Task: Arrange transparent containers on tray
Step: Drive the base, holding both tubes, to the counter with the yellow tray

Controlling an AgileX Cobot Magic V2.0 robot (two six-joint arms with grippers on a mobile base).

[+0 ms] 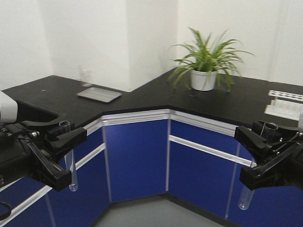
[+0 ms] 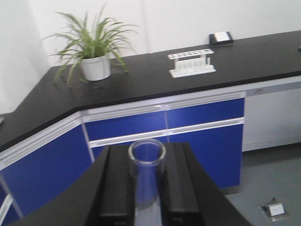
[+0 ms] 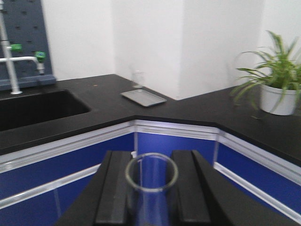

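Observation:
Each gripper holds one clear test tube upright in the air in front of the blue cabinets. My left gripper (image 1: 75, 158) is shut on a test tube (image 1: 72, 170); the left wrist view shows that test tube (image 2: 146, 162) with its open rim up, clamped by the left gripper (image 2: 146, 188). My right gripper (image 1: 241, 158) is shut on the other test tube (image 1: 245, 197), which the right wrist view shows as a test tube (image 3: 151, 176) held in the right gripper (image 3: 151, 197). The shallow rectangular tray (image 1: 99, 94) (image 3: 143, 98) lies on the black counter far ahead, looks pale grey and holds nothing.
A clear beaker (image 1: 85, 77) stands just behind the tray. A potted plant (image 1: 204, 71) sits on the counter to the right of the tray. A white tube rack (image 1: 284, 105) stands at the right. A sink (image 3: 37, 110) with a tap lies left of the tray.

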